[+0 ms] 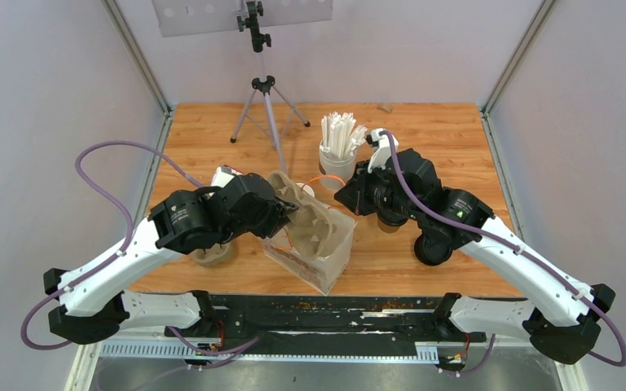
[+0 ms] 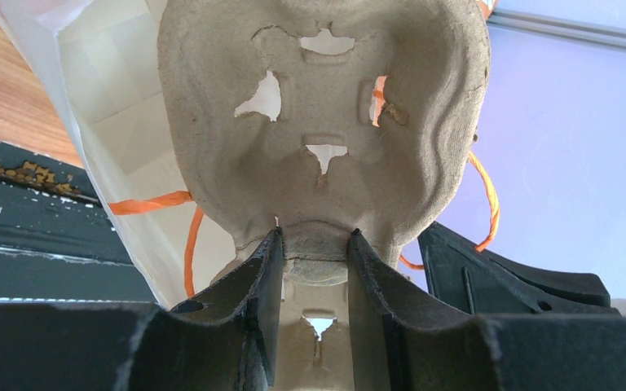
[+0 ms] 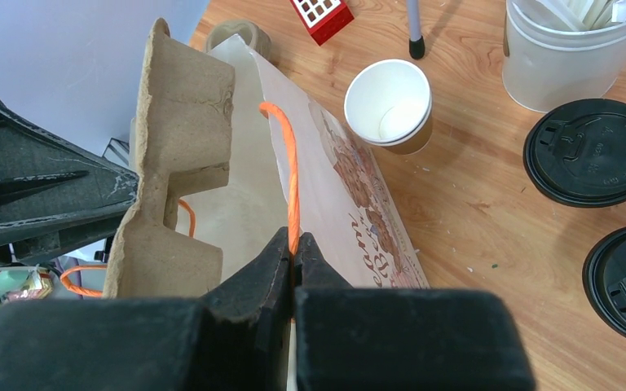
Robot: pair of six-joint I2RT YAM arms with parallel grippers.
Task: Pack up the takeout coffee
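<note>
One small paper cup (image 3: 390, 104), brown outside and white inside, stands open with no lid on the table beyond the bag. My left gripper (image 2: 314, 236) is shut on the middle of a grey pulp cup carrier (image 2: 318, 122) and holds it tilted in the mouth of the paper bag (image 1: 318, 252). My right gripper (image 3: 293, 240) is shut on the bag's orange string handle (image 3: 292, 179) and holds that side up. The carrier (image 3: 179, 114) has no cups in it. Two round black lids (image 3: 591, 151) lie to the right; I cannot tell whether cups are under them.
A white cup of paper-wrapped straws (image 1: 338, 159) stands behind the right gripper. A tripod (image 1: 265, 98) stands at the back. A second pulp carrier (image 1: 212, 254) lies under the left arm. A small red box (image 3: 322, 16) lies beyond the bag.
</note>
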